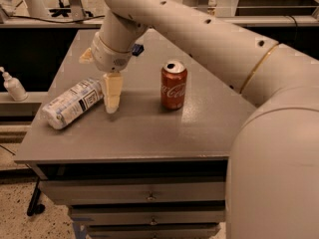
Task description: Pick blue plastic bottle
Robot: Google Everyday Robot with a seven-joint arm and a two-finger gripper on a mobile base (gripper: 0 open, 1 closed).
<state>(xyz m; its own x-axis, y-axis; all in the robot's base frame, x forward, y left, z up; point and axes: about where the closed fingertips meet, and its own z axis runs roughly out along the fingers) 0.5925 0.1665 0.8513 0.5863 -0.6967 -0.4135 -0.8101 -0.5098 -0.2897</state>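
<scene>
While the blue plastic bottle (72, 103) lies by the table's (149, 133) left edge, the spread end effector (102, 81) hangs beside it.

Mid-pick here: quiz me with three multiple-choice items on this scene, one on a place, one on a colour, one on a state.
1. Where is the end effector?
A. Between the blue plastic bottle and the can, close beside the bottle
B. Directly over the can
C. Beyond the front edge of the table

2. What colour is the can?
A. Green
B. Blue
C. Red

3. How does the bottle sit?
A. Upright
B. Lying on its side
C. Lifted

Answers: 1 A, it hangs low by the bottle's right end. 2 C, its body is red with white script. 3 B, its length rests on the tabletop.
</scene>
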